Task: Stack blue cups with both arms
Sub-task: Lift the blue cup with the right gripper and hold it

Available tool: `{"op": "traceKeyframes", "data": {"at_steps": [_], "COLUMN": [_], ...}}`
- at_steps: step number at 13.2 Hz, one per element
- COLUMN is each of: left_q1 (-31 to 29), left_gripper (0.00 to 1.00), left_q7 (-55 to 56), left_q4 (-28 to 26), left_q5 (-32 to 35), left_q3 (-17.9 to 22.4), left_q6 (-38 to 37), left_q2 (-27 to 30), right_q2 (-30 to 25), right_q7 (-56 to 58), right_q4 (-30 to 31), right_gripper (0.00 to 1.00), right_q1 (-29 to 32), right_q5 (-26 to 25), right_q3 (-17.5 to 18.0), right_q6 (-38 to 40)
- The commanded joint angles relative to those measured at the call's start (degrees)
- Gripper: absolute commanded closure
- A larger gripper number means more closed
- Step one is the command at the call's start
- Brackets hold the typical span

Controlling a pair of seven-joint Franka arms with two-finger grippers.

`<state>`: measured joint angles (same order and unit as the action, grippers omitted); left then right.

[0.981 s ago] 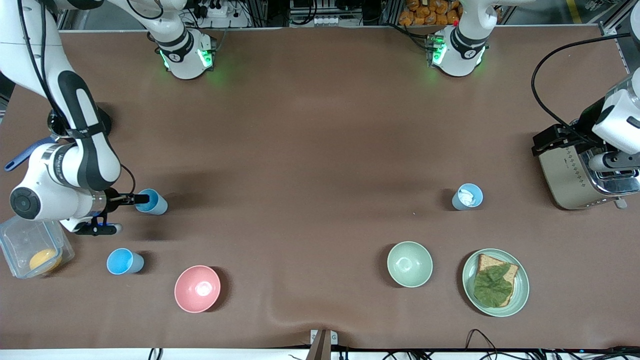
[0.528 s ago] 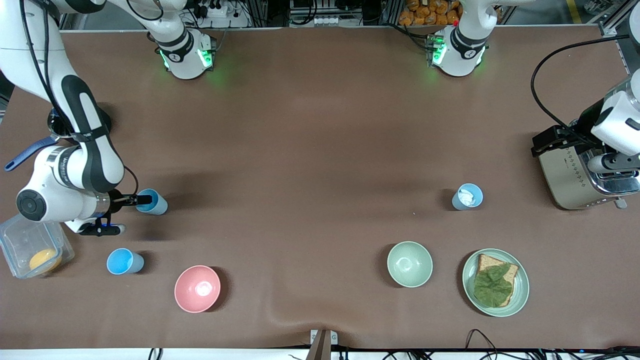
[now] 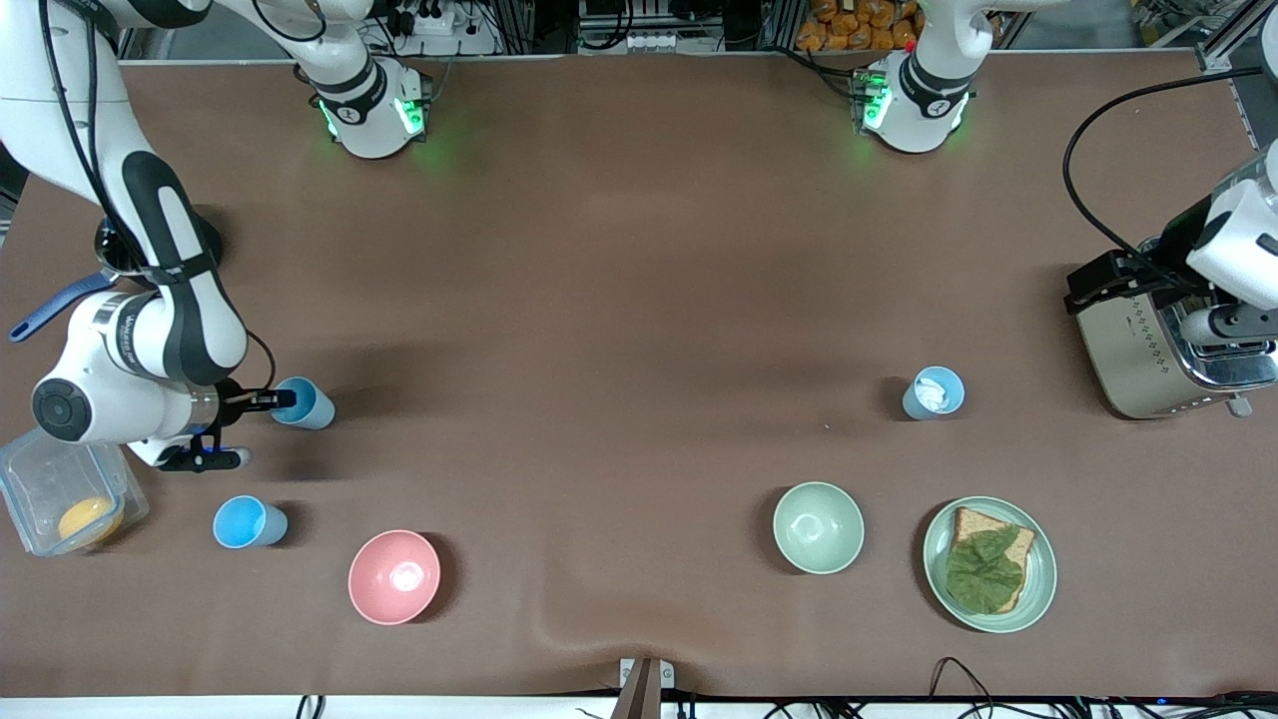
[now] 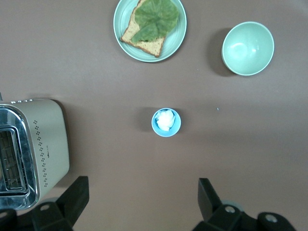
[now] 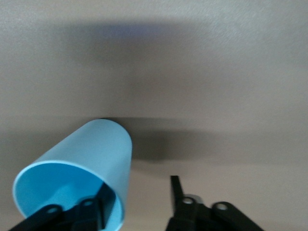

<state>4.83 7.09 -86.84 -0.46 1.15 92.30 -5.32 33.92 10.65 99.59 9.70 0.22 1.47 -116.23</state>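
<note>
Cup [image 3: 303,402] at right gripper [image 3: 283,399]: one finger inside rim, one outside, wall not yet pinched. Light, stiff, slick plastic; rim hold suits. Left gripper [image 4: 139,202] spread, waiting high over second cup [image 4: 166,121].

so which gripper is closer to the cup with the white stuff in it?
Left. The left gripper hangs high over the table beside that cup, open. The right gripper is at another blue cup toward the right arm's end.

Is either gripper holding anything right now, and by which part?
The right gripper has one finger inside the blue cup at its rim, but it has not clamped yet. The left gripper holds nothing, open high above the cup with white contents.
</note>
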Motion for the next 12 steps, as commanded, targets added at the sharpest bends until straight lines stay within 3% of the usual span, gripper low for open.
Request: {"op": "traceKeyframes", "data": {"at_steps": [1,5,12], "left_q1": [-0.52,-0.61,-0.61], "left_gripper": [0.0,0.0,0.0], "left_q7": [-1.38,-1.29,-1.29], "left_q4": [1.06,1.14,1.23], "left_q5": [0.9,0.99,0.81], "left_q3": [-0.1,-0.01,0.26], "left_q6": [-0.27,-0.54,-0.54], "left_q2": [0.48,0.57,0.48], "right_q2": [0.36,-1.22,-3.68], "right_q7": [2.45,2.27,1.13], "right_q4": [-0.1,-0.45,-7.83], "right_gripper": [0.97,1.0,1.0], "right_q1": [0.93,0.49,-1.52], "right_q5": [1.1,1.1,3.91], "right_q3": [0.2,0.37,2.3], "right_q6": [-0.58,0.91,14.36]}}
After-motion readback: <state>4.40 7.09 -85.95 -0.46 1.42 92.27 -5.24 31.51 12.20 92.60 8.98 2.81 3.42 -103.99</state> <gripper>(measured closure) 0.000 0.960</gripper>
